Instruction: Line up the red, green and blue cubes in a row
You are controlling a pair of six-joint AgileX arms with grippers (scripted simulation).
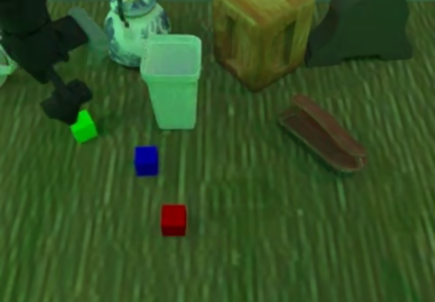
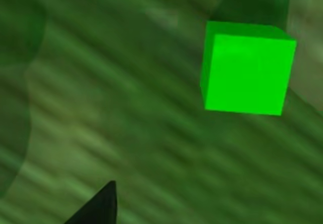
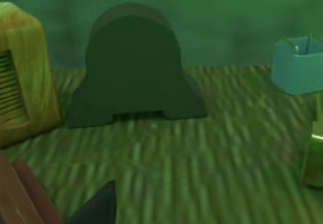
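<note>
The left hand [image 1: 68,108] hovers just beside the green cube [image 1: 83,126]; its grip state is unclear.

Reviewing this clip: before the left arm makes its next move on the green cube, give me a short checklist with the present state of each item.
1. Left gripper is beside the green cube: ok, it sits just up-left of it in the top view.
2. Green cube between the fingers: not ok; the left wrist view shows the cube off to one side, uncovered.
3. Gripper open or shut: cannot tell.
4. Blue cube and red cube apart from the green one: ok.
5. White bin away from the cubes: ok.
6. Right arm out of the way: ok, absent from the top view.
</note>
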